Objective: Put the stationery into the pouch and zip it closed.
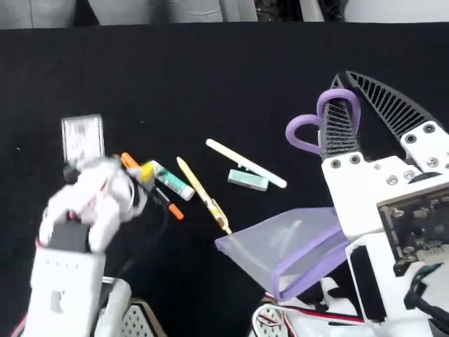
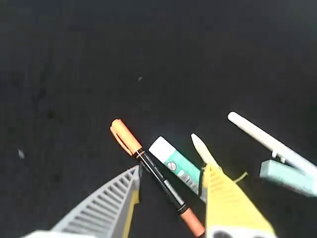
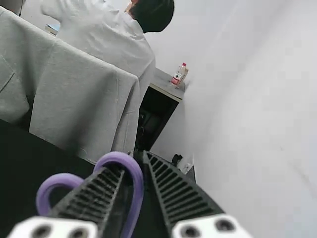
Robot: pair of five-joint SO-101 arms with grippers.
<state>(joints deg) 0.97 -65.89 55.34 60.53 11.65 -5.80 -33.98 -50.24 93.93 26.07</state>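
Note:
On the black table lie an orange-capped black marker, a white-and-green tube, a yellow pen, a white pen and a mint eraser. My left gripper hangs open just above the marker and tube, with one finger on either side of them. In the high view the left gripper is blurred. The translucent pouch with purple trim lies at the front right. My right gripper is shut on the pouch's purple loop, held up off the table.
The small pale square behind the left arm is part of the left gripper. The black table is bare at the back. The right arm's white body stands over the pouch's right side.

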